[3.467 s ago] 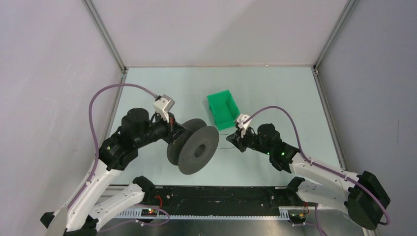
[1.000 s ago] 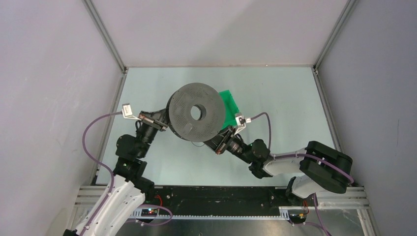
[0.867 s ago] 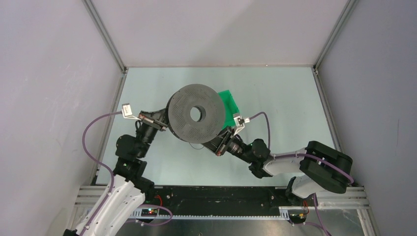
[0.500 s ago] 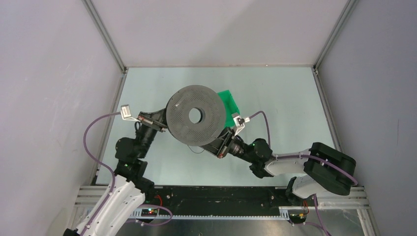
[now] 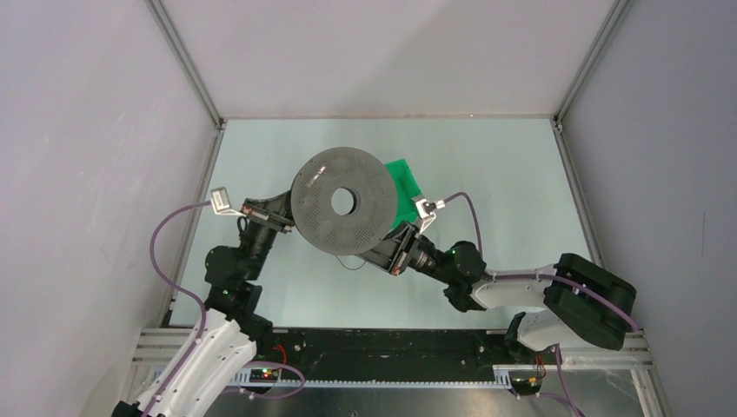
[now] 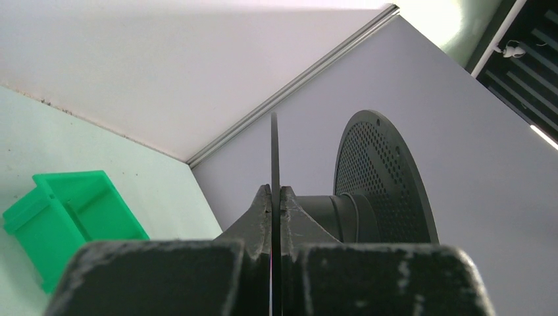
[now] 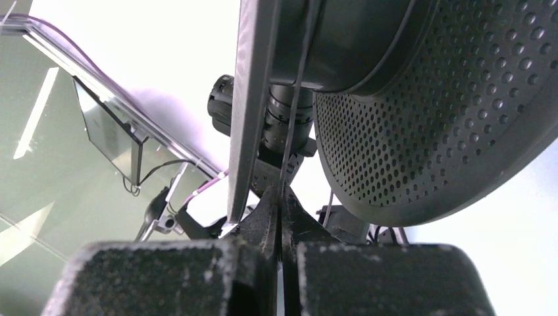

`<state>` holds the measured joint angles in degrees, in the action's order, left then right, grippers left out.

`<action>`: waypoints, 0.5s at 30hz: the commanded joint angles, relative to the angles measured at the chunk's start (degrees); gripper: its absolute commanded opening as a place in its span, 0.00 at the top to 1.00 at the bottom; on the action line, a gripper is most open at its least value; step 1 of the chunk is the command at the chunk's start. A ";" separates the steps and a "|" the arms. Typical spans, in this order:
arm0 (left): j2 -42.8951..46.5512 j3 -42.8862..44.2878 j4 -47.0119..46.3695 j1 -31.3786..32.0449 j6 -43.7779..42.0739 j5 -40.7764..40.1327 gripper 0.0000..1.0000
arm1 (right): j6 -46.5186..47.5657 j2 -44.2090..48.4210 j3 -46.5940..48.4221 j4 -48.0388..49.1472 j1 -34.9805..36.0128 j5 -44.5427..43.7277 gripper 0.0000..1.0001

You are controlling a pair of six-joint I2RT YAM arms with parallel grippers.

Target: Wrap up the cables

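Note:
My left gripper (image 6: 275,194) is shut on the thin edge of one flange of the dark grey spool (image 5: 341,201) and holds it up, its perforated flat face toward the top camera. The flange edge (image 6: 275,151) stands between the fingertips; the hub (image 6: 332,214) and second flange lie to the right. My right gripper (image 7: 281,194) sits just under the spool's lower right rim (image 5: 391,252) and is shut on the thin black cable (image 7: 293,112), which runs taut up to the hub between the flanges. A short loose curl of cable (image 5: 350,262) shows below the spool.
A green bin (image 5: 405,187) stands on the table behind the spool, partly hidden by it; it also shows in the left wrist view (image 6: 72,210). Grey walls with metal corner posts close in the pale green table (image 5: 504,174) on three sides.
The spool was turned from on-edge to flat face up and lifted toward the back. Over the last second it drifted slightly left, and my right gripper stayed under its lower right rim.

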<state>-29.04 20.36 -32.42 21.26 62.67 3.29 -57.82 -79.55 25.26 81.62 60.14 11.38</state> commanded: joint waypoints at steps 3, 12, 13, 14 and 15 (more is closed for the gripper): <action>-1.34 2.34 -4.16 -0.27 -3.01 -0.86 1.00 | -8.54 0.01 1.99 0.28 -2.57 11.08 1.00; -2.08 3.48 -4.14 -0.33 -7.03 -1.57 1.00 | -15.15 -2.56 5.55 -0.15 -3.54 18.94 1.00; -2.04 3.86 -4.12 -0.33 -7.21 -1.23 1.00 | -14.74 -2.68 5.65 -1.07 -3.49 19.19 1.00; -2.18 4.06 -4.13 -0.34 -7.26 -0.99 1.00 | -14.24 -2.70 5.63 -2.31 -3.47 18.98 1.00; -2.30 4.22 -4.13 -0.34 -6.87 -0.63 1.00 | -13.98 -2.91 5.61 -2.37 -3.26 18.07 1.00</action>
<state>-31.11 21.04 -32.99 21.26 60.29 4.43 -70.63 -82.17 28.16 79.53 55.79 23.83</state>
